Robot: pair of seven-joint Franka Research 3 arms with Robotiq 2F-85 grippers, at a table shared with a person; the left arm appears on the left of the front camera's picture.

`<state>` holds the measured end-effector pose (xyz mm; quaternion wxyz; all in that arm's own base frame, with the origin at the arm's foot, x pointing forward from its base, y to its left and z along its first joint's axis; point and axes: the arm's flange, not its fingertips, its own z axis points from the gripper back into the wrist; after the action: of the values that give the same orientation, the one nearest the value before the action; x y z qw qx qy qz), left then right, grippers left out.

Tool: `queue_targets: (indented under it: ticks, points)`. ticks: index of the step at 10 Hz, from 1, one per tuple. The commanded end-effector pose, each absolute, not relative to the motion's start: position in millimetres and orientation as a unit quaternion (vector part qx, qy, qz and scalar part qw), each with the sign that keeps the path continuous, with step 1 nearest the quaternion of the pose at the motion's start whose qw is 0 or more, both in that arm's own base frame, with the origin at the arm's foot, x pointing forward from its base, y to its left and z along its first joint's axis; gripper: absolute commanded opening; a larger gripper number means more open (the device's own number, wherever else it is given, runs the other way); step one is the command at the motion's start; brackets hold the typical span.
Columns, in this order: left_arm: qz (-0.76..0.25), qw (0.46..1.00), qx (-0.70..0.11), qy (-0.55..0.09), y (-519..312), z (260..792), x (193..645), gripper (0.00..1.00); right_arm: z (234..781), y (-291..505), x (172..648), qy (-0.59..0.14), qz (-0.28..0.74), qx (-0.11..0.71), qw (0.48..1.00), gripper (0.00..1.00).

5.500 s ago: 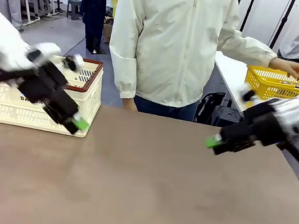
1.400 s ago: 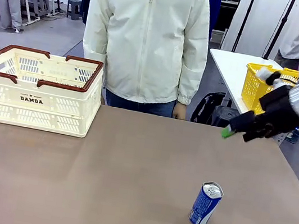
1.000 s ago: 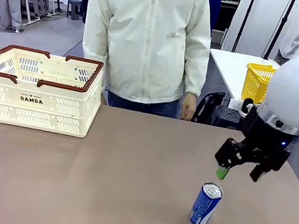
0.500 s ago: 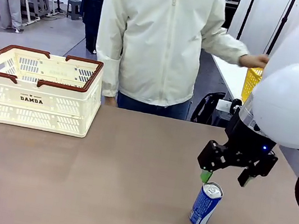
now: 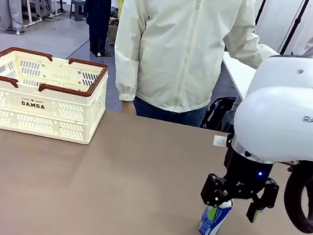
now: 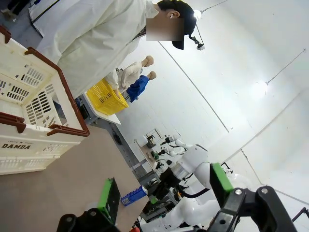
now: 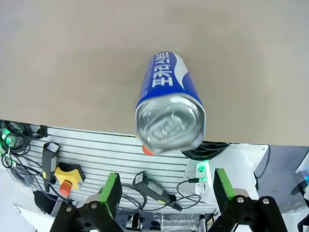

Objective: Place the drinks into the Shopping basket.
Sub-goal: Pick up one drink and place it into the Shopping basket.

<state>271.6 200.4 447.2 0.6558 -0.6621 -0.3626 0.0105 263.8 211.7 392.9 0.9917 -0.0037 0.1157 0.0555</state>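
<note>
Where the front view covered the table (image 5: 103,192), the blue can (image 5: 211,223) was found at about 4 o'clock of the tabletop. It was stood upright, with its long axis close to vertical and its silver top turned upward. White lettering was run lengthwise down the blue side, but it could not be read. "DAMDA" was printed on the near wall of the Shopping basket (image 5: 39,105), which was set at 10 o'clock of the table, well apart from the can. The letters "RANKA" were legible on the white right arm (image 5: 299,116).

The right gripper (image 5: 233,214) was positioned over the can's top with its jaws spread wide and nothing clamped. In the right wrist view the silver top was presented at 12 o'clock from the green pads (image 7: 112,191), centred between them. In the front view one pad was overlapped with the can's upper rim, and contact could not be determined. The left gripper (image 6: 164,191) was likewise spread apart, with nothing between its fingers.
</note>
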Motion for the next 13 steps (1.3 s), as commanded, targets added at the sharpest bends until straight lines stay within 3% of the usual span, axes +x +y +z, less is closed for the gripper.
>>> queue_targets:
  ticks: [1, 8, 9, 10, 13]
  points:
    - [0.016, 0.647, -0.670, -0.362, 200, 453, 271, 1.00, 377, 214, 280, 0.108, 0.041, 0.003, 0.993, 1.00]
    - [0.016, 0.647, -0.670, -0.362, 200, 453, 271, 1.00, 360, 212, 294, 0.047, 0.023, -0.023, 0.998, 1.00]
    - [0.016, 0.647, -0.670, -0.362, 200, 453, 271, 1.00, 359, 212, 294, 0.060, 0.032, -0.018, 0.998, 0.44]
    - [0.016, 0.647, -0.670, -0.362, 200, 453, 271, 1.00, 360, 212, 294, 0.052, 0.029, -0.025, 0.998, 0.00]
    - [0.016, 0.647, -0.670, -0.362, 200, 453, 271, 1.00, 360, 213, 292, 0.026, 0.040, -0.027, 0.999, 0.00]
